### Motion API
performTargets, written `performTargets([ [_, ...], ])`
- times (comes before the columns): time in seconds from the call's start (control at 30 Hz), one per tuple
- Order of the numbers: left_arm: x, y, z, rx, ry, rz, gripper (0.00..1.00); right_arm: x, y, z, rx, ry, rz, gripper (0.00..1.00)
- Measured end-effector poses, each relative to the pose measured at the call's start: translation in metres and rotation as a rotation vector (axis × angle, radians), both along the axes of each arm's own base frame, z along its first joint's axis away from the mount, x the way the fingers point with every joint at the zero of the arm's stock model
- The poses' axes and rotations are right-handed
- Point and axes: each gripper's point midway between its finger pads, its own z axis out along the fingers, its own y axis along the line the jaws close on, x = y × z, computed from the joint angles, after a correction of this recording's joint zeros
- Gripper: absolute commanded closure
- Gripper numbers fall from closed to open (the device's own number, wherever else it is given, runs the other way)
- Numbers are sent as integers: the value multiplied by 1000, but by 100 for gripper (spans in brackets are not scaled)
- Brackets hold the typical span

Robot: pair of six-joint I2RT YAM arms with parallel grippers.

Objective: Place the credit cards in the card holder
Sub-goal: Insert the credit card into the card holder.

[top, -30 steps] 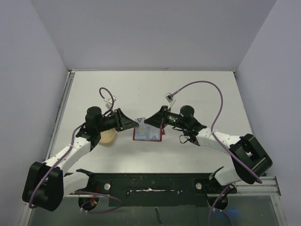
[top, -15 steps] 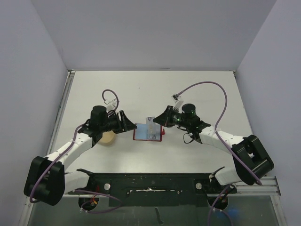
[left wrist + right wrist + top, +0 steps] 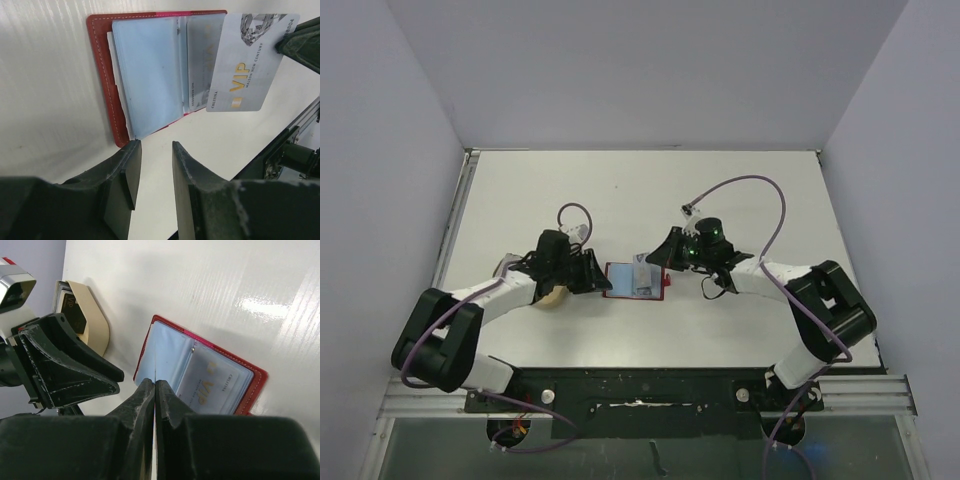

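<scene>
The card holder lies open on the table, red with pale blue sleeves. One credit card marked VIP sits inside a sleeve. My right gripper is shut on the edge of a second pale grey VIP credit card, held tilted over the holder's right half; in the right wrist view this card is edge-on between the fingers. My left gripper hovers low at the holder's left edge, jaws apart with only bare table between them.
A tan oval dish sits just left of the holder, behind my left gripper; a dark card lies in it. Both arms meet at the table's middle, with cables looping above them.
My left gripper dropped to the holder's left edge, its jaws widening then narrowing. The right gripper carried the card slightly right and lower over the holder.
</scene>
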Motion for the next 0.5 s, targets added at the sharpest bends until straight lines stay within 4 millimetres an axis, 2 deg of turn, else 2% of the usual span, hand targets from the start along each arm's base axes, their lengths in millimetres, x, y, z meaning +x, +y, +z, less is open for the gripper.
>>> performTargets([
  [0.2, -2, -3, -19, 38, 26, -15, 80, 2, 2, -12, -2, 45, -12, 100],
  [0.5, -1, -3, -33, 80, 19, -25, 93, 3, 4, -28, -3, 107, -28, 100],
])
